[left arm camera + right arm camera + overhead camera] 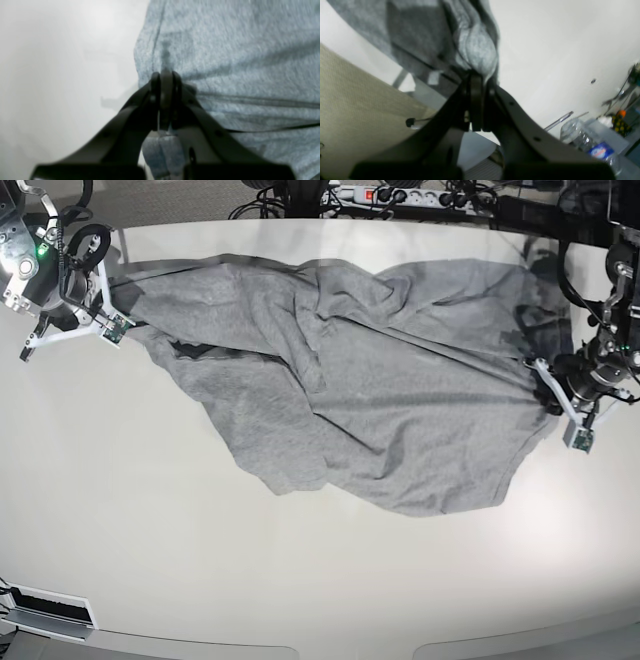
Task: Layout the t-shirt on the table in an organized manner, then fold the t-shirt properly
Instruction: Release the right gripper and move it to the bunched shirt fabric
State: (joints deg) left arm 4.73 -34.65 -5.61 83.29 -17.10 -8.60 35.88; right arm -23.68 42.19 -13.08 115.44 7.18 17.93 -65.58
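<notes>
Glossy off-white table [300, 580] fills most of the base view. Left gripper [163, 75] is clamped tight on a pinch of the t-shirt [350, 400] at one side, right gripper [476, 77] is closed on a bunched edge at the other, and the grey shirt is stretched rumpled between them across the table's far half.

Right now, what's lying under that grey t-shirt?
Only the table shows around the t-shirt, which lies spread but wrinkled on it. The cloth is opaque, so anything beneath stays hidden. The left gripper and right gripper pinch its opposite ends.
</notes>
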